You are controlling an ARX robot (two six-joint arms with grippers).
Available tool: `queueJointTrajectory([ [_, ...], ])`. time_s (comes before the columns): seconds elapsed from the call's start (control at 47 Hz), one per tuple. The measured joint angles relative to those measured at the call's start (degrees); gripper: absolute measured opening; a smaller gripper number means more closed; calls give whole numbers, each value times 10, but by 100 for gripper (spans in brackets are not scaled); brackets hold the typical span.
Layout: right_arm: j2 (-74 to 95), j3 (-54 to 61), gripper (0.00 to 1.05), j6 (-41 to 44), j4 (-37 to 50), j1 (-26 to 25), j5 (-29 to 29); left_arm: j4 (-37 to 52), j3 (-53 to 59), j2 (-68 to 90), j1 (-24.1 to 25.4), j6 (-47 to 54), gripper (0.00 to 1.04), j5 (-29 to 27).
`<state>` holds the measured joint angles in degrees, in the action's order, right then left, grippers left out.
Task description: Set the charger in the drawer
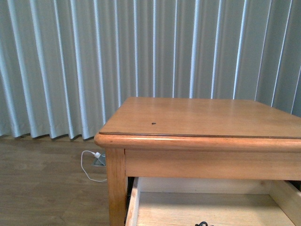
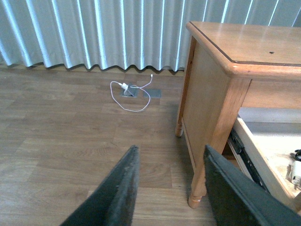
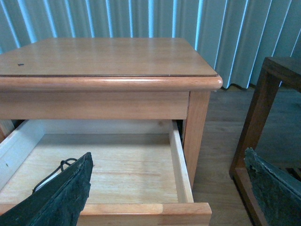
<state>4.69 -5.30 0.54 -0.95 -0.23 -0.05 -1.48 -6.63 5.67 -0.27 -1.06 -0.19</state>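
Note:
The wooden drawer [image 1: 133, 203] is pulled open under the table top. It also shows in the left wrist view [image 2: 257, 147] and the right wrist view [image 3: 179, 165]. The charger lies inside it: its white block with black cable shows at the edge of the left wrist view [image 2: 296, 170]. Only a loop of its black cable shows in the right wrist view [image 3: 65, 164] and the front view [image 1: 202, 224]. My left gripper [image 2: 170, 150] is open and empty over the floor beside the table leg. My right gripper [image 3: 168, 157] is open and empty above the drawer's front right corner. Neither gripper shows in the front view.
The wooden table top [image 1: 202, 117] overhangs the drawer. A thin white cable with a white plug [image 2: 124, 89] lies on the wood floor by a grey floor socket, near the curtain [image 1: 94, 56]. A dark wooden frame [image 3: 263, 103] stands close beside the table.

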Motion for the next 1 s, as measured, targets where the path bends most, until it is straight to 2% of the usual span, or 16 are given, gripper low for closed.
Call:
queueJointTrajectory([
  [0.255, 0, 0, 96, 0, 0, 0, 0, 6, 22, -17, 0, 5, 4, 0],
  [0.999, 0, 0, 96, 0, 0, 0, 0, 12, 53, -55, 1, 8, 4, 1],
])
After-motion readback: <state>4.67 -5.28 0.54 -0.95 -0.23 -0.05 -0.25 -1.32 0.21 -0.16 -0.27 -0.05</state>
